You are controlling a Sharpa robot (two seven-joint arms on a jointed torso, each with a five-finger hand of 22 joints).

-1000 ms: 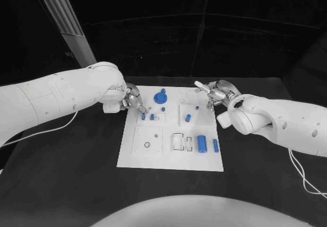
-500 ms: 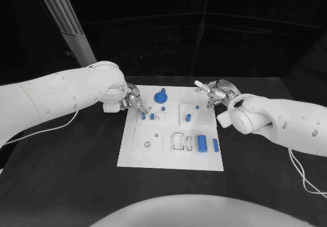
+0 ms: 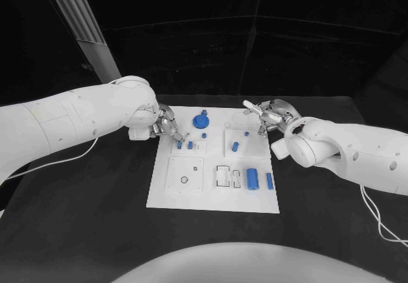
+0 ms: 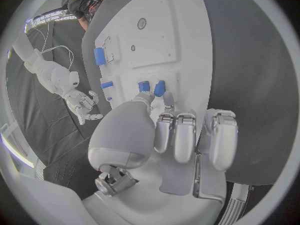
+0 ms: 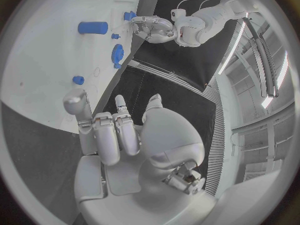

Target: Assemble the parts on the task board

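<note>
The white task board [image 3: 213, 197] lies in the middle of the table. My left hand [image 3: 165, 126] reaches over its far left corner. Its thumb and a finger pinch a small blue peg [image 3: 179, 144] [image 4: 160, 88] that stands in the board beside a second peg [image 3: 190, 145] [image 4: 144, 86]; the other fingers [image 4: 187, 137] are curled in. My right hand [image 3: 269, 115] [image 5: 125, 135] hovers over the board's far right corner with nothing in it. A blue gear [image 3: 200, 121] [image 5: 117, 55] sits at the far edge. A blue cylinder [image 3: 252, 178] and a blue bar [image 3: 269, 181] lie at the near right.
More small blue pieces [image 3: 234, 146] [image 3: 246, 134] sit near the board's middle right. A square inset with a ring [image 3: 186, 180] occupies the near left. A pale slanted post [image 3: 89, 41] stands behind my left arm. Black table surrounds the board.
</note>
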